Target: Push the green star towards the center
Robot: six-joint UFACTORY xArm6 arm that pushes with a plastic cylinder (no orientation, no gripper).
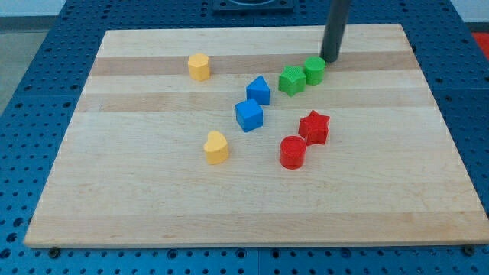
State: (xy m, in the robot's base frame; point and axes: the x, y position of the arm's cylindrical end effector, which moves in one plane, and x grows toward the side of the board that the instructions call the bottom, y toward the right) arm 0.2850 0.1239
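The green star (291, 79) lies right of the board's middle, towards the view's top. A green round block (315, 70) touches it on its upper right. My tip (330, 58) is the lower end of the dark rod, just above and right of the green round block, close to it or touching it. The tip does not touch the green star.
Two blue blocks (258, 90) (248, 115) lie left of the star. A red star (314, 127) and a red cylinder (293, 152) lie below it. Yellow blocks sit at the upper left (199, 66) and lower centre (216, 147). The wooden board (114, 206) ends on all sides.
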